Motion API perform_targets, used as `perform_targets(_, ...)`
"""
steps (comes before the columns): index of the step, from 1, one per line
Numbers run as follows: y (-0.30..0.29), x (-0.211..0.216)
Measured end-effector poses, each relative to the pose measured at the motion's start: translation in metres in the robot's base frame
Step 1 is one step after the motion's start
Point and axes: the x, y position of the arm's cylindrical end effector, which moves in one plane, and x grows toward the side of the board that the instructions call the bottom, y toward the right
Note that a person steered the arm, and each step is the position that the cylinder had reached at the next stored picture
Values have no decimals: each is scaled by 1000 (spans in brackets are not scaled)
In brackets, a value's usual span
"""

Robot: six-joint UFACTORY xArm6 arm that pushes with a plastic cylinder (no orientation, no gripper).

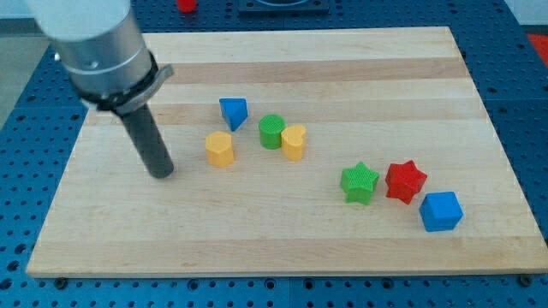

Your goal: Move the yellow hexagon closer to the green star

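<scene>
The yellow hexagon [219, 149] stands left of the board's middle. The green star [359, 183] lies to the lower right, far from it. My tip [162, 174] rests on the board to the left of the yellow hexagon and a little lower, with a gap between them.
A blue triangle [233, 112], a green cylinder [271, 131] and a yellow heart [294, 141] sit just right of the hexagon. A red star [405, 181] stands just right of the green star. A blue cube [441, 211] lies lower right. The wooden board [274, 248] ends near the bottom.
</scene>
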Motion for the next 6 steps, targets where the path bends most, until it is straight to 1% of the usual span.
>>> perform_targets(2, 28, -25)
perform_targets(4, 127, 4)
perform_targets(5, 193, 23)
perform_targets(6, 235, 28)
